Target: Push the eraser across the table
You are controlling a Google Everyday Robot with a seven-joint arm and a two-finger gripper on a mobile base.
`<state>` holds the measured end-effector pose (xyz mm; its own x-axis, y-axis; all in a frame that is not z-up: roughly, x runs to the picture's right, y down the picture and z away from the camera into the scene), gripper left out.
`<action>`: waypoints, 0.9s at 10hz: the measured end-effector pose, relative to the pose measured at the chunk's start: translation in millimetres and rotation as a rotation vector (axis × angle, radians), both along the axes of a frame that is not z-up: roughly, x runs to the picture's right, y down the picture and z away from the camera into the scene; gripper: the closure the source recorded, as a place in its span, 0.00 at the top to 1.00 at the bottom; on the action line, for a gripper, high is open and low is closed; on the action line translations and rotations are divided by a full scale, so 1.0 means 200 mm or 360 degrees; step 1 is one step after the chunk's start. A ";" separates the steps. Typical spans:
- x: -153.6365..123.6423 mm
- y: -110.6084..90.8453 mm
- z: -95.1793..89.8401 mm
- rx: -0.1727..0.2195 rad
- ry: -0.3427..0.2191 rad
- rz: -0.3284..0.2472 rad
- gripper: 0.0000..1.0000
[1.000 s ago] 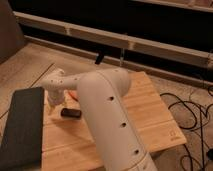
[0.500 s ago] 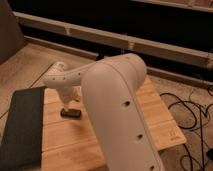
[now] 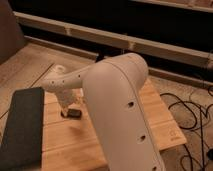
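The eraser (image 3: 74,113), a small black bar, lies on the light wooden table (image 3: 160,120) left of the middle. My white arm reaches from the lower right across the table, and its gripper (image 3: 65,107) points down just left of the eraser, at or very near its left end. The bulky arm hides much of the table's middle and right.
A dark grey mat (image 3: 21,127) covers the table's left side, right beside the gripper. Black cables (image 3: 192,107) lie on the floor to the right. A dark shelf unit (image 3: 120,35) runs along the back.
The arm has swung further over the table and fills more of the view. The gripper has risen next to the eraser, which lies roughly where it did.
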<state>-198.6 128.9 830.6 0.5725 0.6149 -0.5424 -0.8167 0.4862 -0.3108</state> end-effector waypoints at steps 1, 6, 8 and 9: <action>-0.01 0.02 0.02 -0.0014 -0.0013 -0.0003 0.65; 0.04 0.14 0.08 -0.0133 0.0041 -0.0006 0.65; 0.14 0.19 0.12 -0.0202 0.0133 -0.0033 0.65; 0.16 0.20 0.14 -0.0222 0.0159 -0.0036 0.65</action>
